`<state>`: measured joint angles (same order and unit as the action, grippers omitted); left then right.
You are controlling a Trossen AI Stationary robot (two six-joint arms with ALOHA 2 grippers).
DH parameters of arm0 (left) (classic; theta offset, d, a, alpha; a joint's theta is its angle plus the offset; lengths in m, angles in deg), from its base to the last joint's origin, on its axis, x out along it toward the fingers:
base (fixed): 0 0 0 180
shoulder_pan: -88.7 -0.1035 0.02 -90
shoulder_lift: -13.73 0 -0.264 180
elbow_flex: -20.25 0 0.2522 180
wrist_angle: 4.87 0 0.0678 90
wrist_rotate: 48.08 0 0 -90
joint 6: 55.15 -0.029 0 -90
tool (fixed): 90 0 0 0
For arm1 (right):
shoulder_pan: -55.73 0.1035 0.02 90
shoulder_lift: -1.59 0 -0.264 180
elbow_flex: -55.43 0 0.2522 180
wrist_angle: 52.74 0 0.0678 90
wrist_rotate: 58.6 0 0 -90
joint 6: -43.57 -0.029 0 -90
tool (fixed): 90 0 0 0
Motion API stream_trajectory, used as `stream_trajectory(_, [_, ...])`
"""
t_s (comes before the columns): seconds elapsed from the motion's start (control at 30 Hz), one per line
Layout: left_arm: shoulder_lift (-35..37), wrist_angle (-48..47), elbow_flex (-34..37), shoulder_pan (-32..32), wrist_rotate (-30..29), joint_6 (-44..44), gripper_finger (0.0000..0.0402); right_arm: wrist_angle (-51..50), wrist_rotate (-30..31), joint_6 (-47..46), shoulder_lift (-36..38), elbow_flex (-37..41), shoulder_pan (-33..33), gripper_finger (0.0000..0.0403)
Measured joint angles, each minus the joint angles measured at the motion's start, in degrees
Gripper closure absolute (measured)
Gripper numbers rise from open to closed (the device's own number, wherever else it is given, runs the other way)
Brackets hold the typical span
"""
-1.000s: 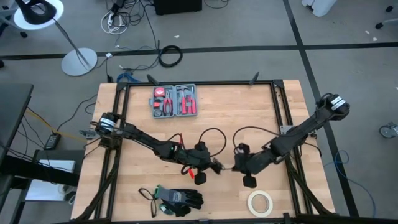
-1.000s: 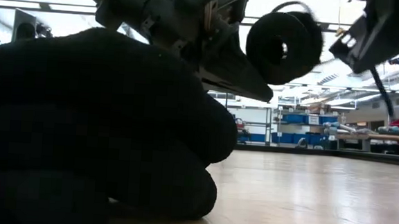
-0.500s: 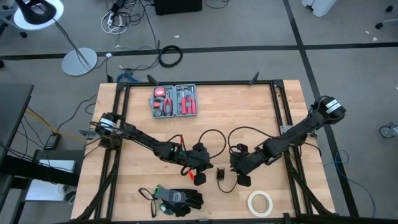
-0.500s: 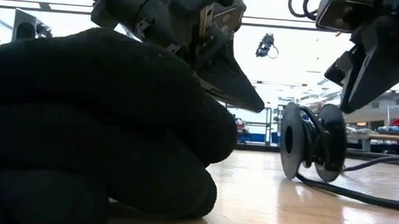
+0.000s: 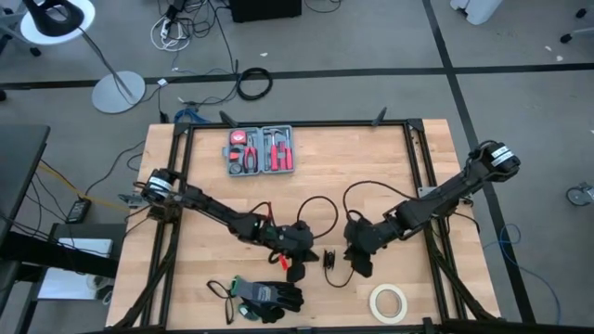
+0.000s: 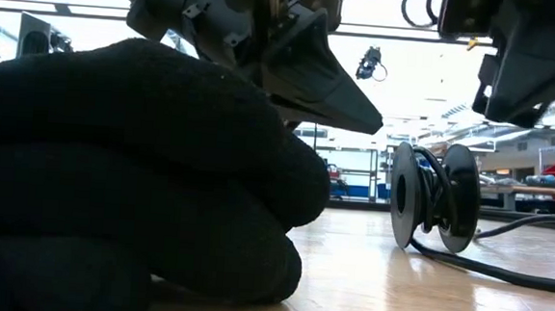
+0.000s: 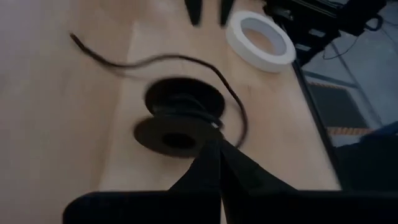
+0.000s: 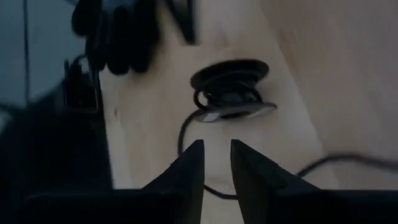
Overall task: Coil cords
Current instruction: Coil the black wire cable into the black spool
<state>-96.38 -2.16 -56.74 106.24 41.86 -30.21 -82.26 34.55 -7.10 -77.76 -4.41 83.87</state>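
From above we see only a small dark shape for the cord spool (image 5: pixel 329 260) on the worktop (image 5: pixel 371 158), lying between the left pincer (image 5: pixel 295 269) and the right pincer (image 5: pixel 361 267); the low view adds what that hides: the spool (image 6: pixel 436 196) stands on the edges of its two round flanges, the cord wound between them, and a loose tail (image 6: pixel 502 271) runs off across the wood. The low view is half filled by the black gloves (image 6: pixel 131 185), which from above lie near the front edge, with a roll of white tape (image 5: pixel 389 301) toward the right and a tool case (image 5: pixel 261 149) at the back. A second ago the spool hung in the air between the two pincers; now it rests on the worktop and both have drawn back from it. The right pincer's fingers (image 8: pixel 193 165) stand narrowly apart, holding nothing. The left pincer's fingers (image 7: pixel 211 168) are pressed together, empty, just short of the spool.
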Motion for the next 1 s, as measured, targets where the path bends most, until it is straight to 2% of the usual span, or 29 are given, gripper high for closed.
stream_trajectory(0.17, [0.2,-2.8,-1.8,0.0,3.7,4.1,0.0401,2.6,-1.1,-10.5,0.0,0.0,-1.3,0.0325])
stream_trajectory(0.37, [0.3,-11.8,-6.3,0.1,0.6,2.2,0.0401,3.4,-0.8,-17.3,-0.7,0.0,-1.9,0.0323])
stream_trajectory(0.5, [0.3,-14.8,-6.6,0.2,0.4,2.8,0.039,4.4,-2.8,-18.9,-2.4,0.0,-1.7,0.031])
stream_trajectory(0.6, [0.3,-18.0,-6.6,0.3,1.0,8.3,0.0371,4.0,-3.0,-19.5,-3.2,0.0,-1.8,0.0292])
stream_trajectory(0.7, [0.3,-21.1,-6.6,0.0,5.1,16.9,0.0353,3.8,-3.1,-15.9,-3.5,0.0,-1.7,0.0271])
stream_trajectory(0.77, [0.3,-21.3,-6.6,-0.2,8.3,18.7,0.0345,3.9,-2.8,-13.1,-3.8,0.0,-1.0,0.0258])
stream_trajectory(0.87, [0.3,-22.4,-8.0,0.0,9.3,12.3,0.0342,4.5,-1.2,-8.0,-4.0,0.0,0.1,0.0243])
stream_trajectory(1.0, [0.3,-29.2,-12.9,2.1,7.4,-6.2,0.0342,4.1,-0.5,6.5,-3.5,0.0,1.5,0.0238])
